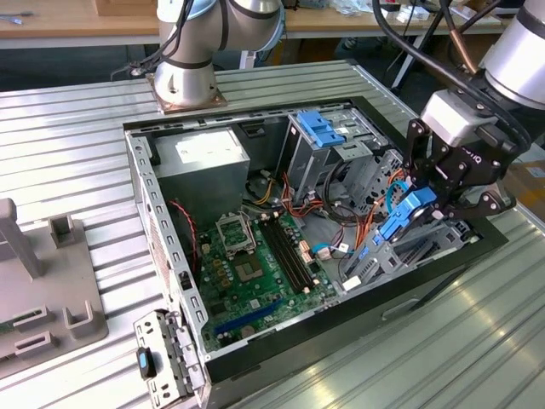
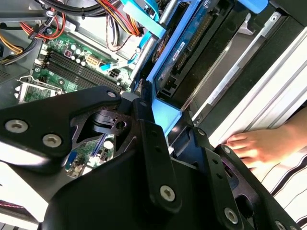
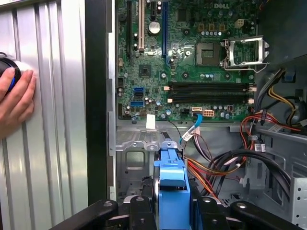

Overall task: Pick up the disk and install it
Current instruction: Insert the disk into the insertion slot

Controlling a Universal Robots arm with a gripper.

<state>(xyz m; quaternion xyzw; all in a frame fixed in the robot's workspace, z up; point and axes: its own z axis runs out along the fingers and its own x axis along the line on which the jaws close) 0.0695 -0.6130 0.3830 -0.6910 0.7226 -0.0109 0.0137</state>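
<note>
Because the disk [image 1: 407,213] hangs edge-on at a slant over the drive bay [image 1: 400,256], at the exterior view's right end of the open computer case [image 1: 140,183], the main risk, as I judge it, is a crooked entry. If the blue carrier frame meets the bay's metal rails out of line, it could jam or be levered out of the grip. A loose bundle of red, orange and black cables [image 3: 216,167] lies just beside the bay. A strand caught beneath the carrier could keep it from seating or strain a connector on the motherboard [image 3: 192,62]. A person's hand [image 3: 15,98] rests on the ribbed metal table [image 1: 68,136] close outside the case wall, so a sideways swing of the arm could strike it. The gripper [image 1: 423,204] is closed narrowly on the disk, its black fingers [image 3: 144,211] pressing the two sides of the blue carrier, which stands between them in the first wrist view. Whether the disk's lower end already touches the bay I cannot tell; it is not seated.
</note>
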